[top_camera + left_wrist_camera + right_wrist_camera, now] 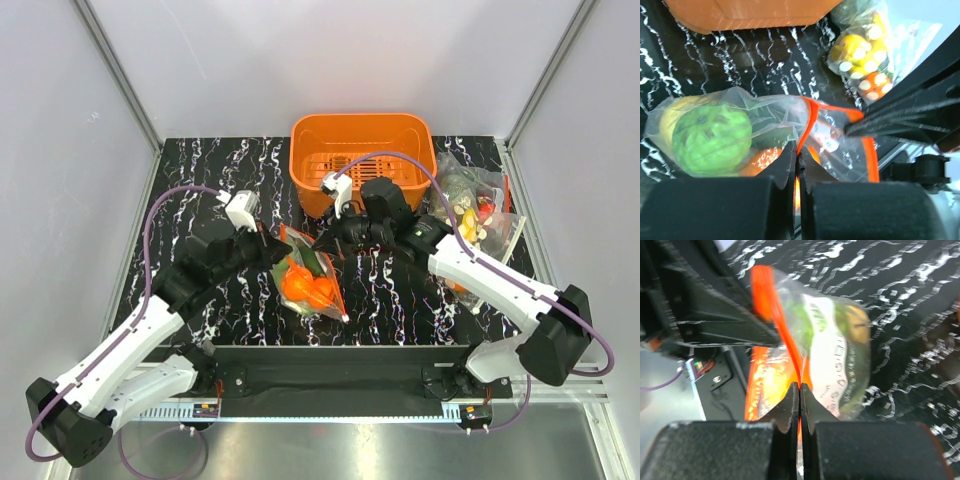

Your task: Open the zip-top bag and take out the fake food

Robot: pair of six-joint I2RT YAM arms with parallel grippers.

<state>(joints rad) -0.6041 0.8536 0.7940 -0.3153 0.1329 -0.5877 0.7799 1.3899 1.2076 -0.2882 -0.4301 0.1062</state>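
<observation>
**While both grippers pinch the zip edge: part it evenly**

As the wrist views show, the left gripper point(796, 156) has its fingers pressed together on the clear film at the red-orange zip strip point(809, 117). The right gripper point(800, 390) is likewise closed on that strip from the opposite side. Between them the zip-top bag point(312, 277) hangs over mid-table, near of the orange basket point(365, 150), with its mouth up.

Judgement: the step in hand is parting the zip. Each gripper should hold one lip only; if either has both, pulling will merely drag the bag. Draw left and right apart slowly, mouth kept up so the fake food point(310, 290) does not spill. The film looks thin and slick, so slip is likely.

Views: the top camera gives the layout and the other filled bags point(470, 205) at far right, but the arms hide the pinch. The left wrist shows a lime-green piece point(710, 136) inside. The right wrist shows a printed label point(827, 355). Whether one lip or two is caught, cannot tell.
</observation>
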